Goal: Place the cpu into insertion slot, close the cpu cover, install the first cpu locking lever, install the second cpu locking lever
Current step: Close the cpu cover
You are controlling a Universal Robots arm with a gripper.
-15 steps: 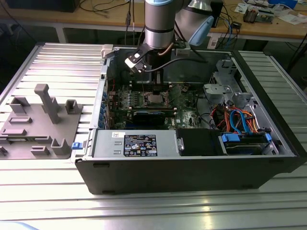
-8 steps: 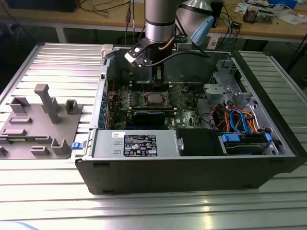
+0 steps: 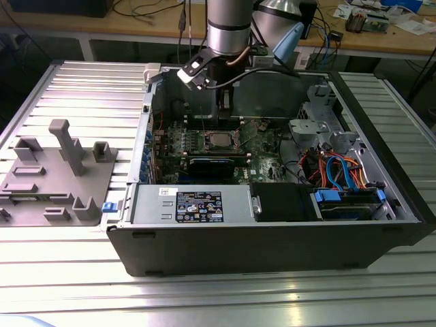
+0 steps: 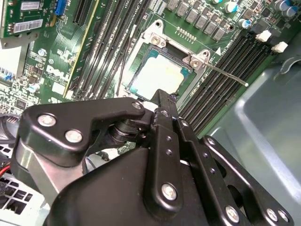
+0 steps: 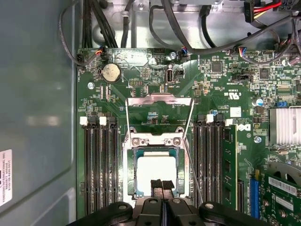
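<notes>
The cpu [image 5: 155, 170], its bright silver top up, lies in the insertion slot [image 5: 128, 175] on the green board, and both wrist views show it [image 4: 157, 73]. The cpu cover [image 5: 160, 100] stands raised from its hinge, with bare board showing through its window. A thin locking lever rod [image 5: 192, 162] runs beside the slot and sticks out free in the second wrist view [image 4: 228, 76]. My gripper [image 5: 162, 185] is shut, nothing visible between its fingers, with its tips over the cpu's edge farthest from the hinge. In the exterior view the gripper [image 3: 225, 112] hangs inside the case just above the slot [image 3: 219, 139].
Long black memory slots [image 5: 101, 165] flank the socket on both sides. Cables [image 5: 188, 37] cross the case wall beyond the board. A finned heatsink [image 5: 284, 125] sits to one side. In the exterior view, drive bays with blue cables [image 3: 340, 174] fill the right and a grey fixture [image 3: 61, 170] stands outside at left.
</notes>
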